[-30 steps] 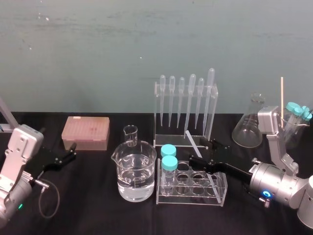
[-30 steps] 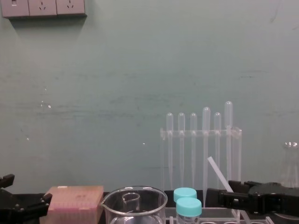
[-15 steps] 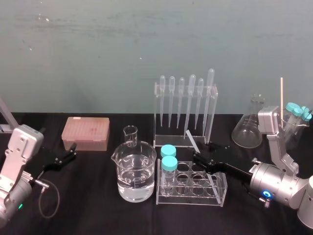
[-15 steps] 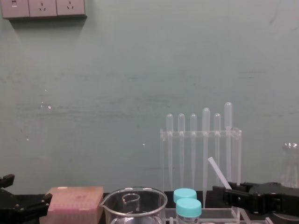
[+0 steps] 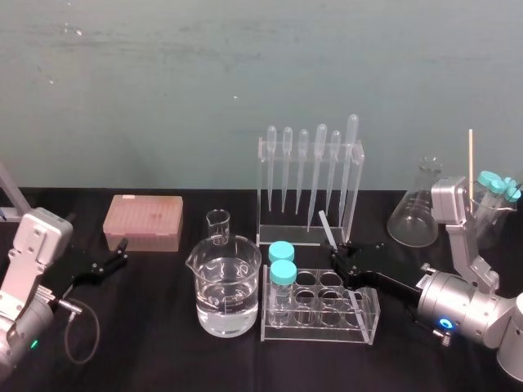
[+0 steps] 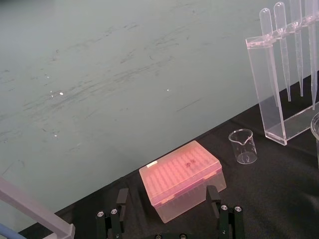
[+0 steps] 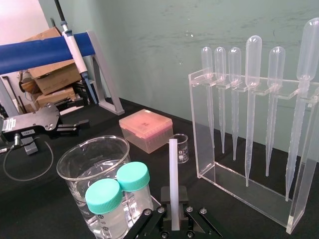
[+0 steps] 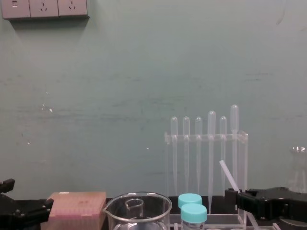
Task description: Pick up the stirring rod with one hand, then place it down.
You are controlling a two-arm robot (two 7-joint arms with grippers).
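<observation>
The right gripper [image 5: 341, 260] is pinched on the rod above its middle. The rod still rests with its lower end in the tube rack just in front of the pipette stand [image 5: 263, 196], near that stand's right end. It leans a little, its free top tipped towards the stand's middle. In the right wrist view the rod [image 7: 173, 179] rises straight out of the closed jaws.

Over the last second the gripper has closed where it was, by the stand's right post. The rod has stayed in its place, standing somewhat more upright and without slipping in the grip.

That suggests the pick-up is just beginning and the rod is yet to be lifted, so the lift and the setting down remain. The pipettes look undisturbed.

The left gripper [image 5: 110, 258] is parked well to the left of the stand, its fingers spread wide and holding nothing
</observation>
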